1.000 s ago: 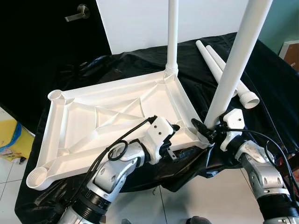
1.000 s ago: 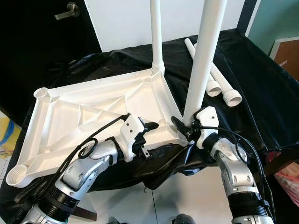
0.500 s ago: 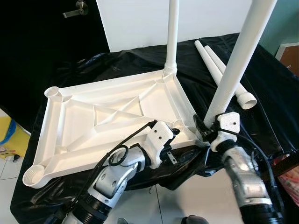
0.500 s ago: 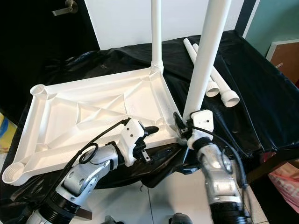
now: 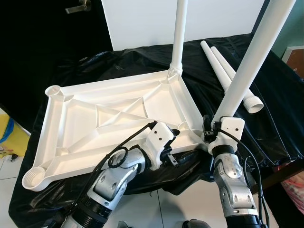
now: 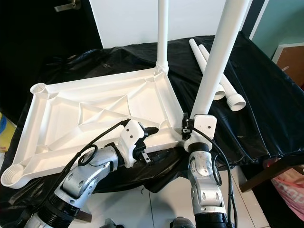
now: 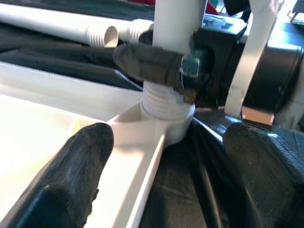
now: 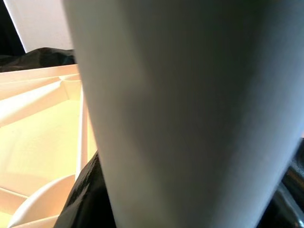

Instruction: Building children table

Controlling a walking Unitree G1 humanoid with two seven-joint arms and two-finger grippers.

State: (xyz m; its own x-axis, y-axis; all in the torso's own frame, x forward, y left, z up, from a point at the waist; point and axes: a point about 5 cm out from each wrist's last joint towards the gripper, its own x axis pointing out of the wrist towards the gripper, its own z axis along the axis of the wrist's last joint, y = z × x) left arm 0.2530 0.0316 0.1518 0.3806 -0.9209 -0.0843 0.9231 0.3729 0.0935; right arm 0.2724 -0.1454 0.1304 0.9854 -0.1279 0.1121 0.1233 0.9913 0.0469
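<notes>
Two legs are already up on the upturned tabletop (image 5: 114, 118), which lies underside-up across the black-draped desk (image 5: 266, 109) so its corner sockets face the ceiling and can take legs from above. At the far right corner one leg (image 5: 179, 38) stands seated and upright; at the near right corner a second leg (image 5: 247, 66) leans slightly, its threaded foot in the socket (image 7: 161, 124), so it looks mid-screw rather than home. That's why the right tool (image 6: 189, 127) is clamped around that leg just above the socket: a low grip steadies and turns it. Beside it, the left tool (image 7: 164, 156) sits at the tabletop's near edge with fingers spread apart, one over the rim and one outside, gripping nothing, probably bracing the panel. Spare legs (image 5: 228, 73) lie loose toward the desk's far right corner, the sockets on the left waiting unfilled.
</notes>
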